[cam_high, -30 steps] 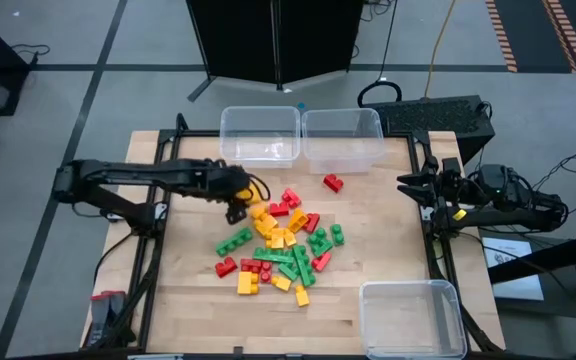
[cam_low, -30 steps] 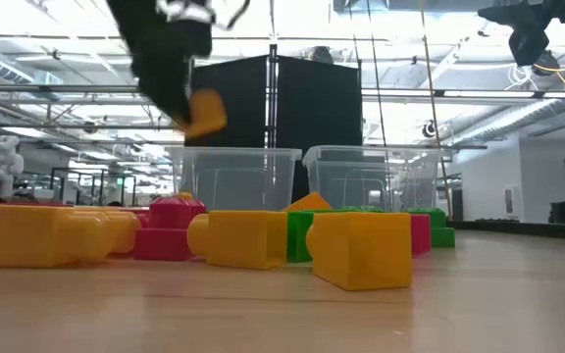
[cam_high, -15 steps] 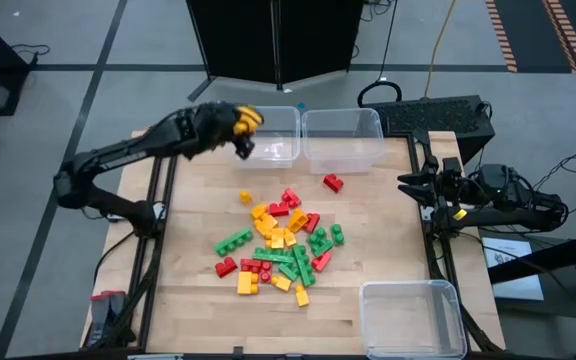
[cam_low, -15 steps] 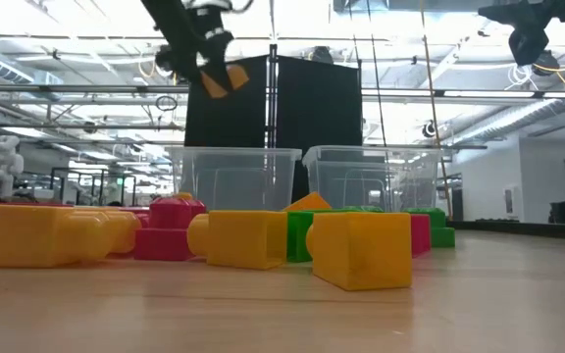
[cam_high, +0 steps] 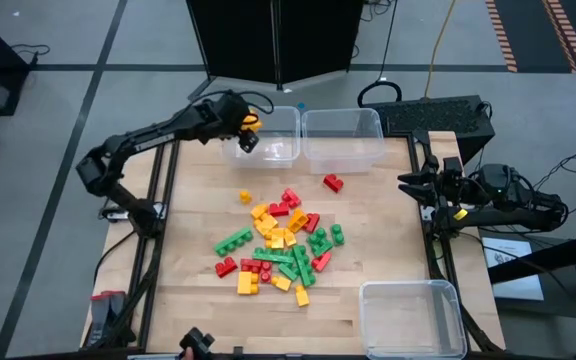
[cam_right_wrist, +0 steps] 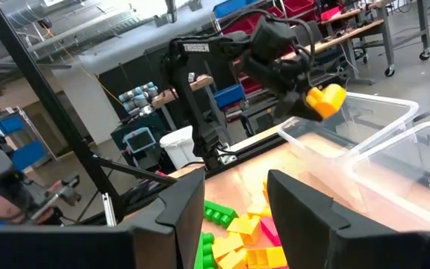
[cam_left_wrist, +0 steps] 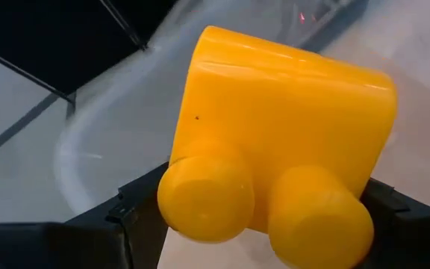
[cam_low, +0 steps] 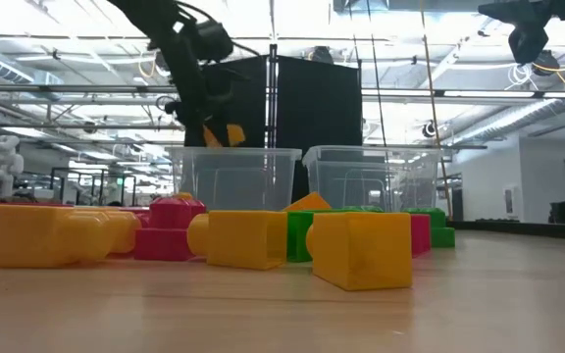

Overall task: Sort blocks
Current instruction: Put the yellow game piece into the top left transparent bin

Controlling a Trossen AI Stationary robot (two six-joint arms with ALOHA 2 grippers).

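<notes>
Overhead, the left gripper (cam_high: 247, 128) hangs above the rim of the left clear bin (cam_high: 260, 118) at the table's 12 o'clock edge, its fingers clamped on a yellow-orange brick (cam_left_wrist: 275, 142). Up close, that brick is glossy and smooth-sided, with two round studs facing the wrist camera and a tiny dark speck on one face. At table level the brick (cam_low: 226, 134) sits just above the bin's lip. The remaining blocks (cam_high: 280, 243), a loose scatter of red, green and yellow-orange, lie around the wooden table's (cam_high: 388, 230) centre, one red brick (cam_high: 333, 182) apart toward 1 o'clock. A second clear bin (cam_high: 343, 138) stands beside the first, a third (cam_high: 413, 318) at 5 o'clock. The right gripper (cam_high: 416, 186) waits at the 3 o'clock edge, fingers spread and empty.
</notes>
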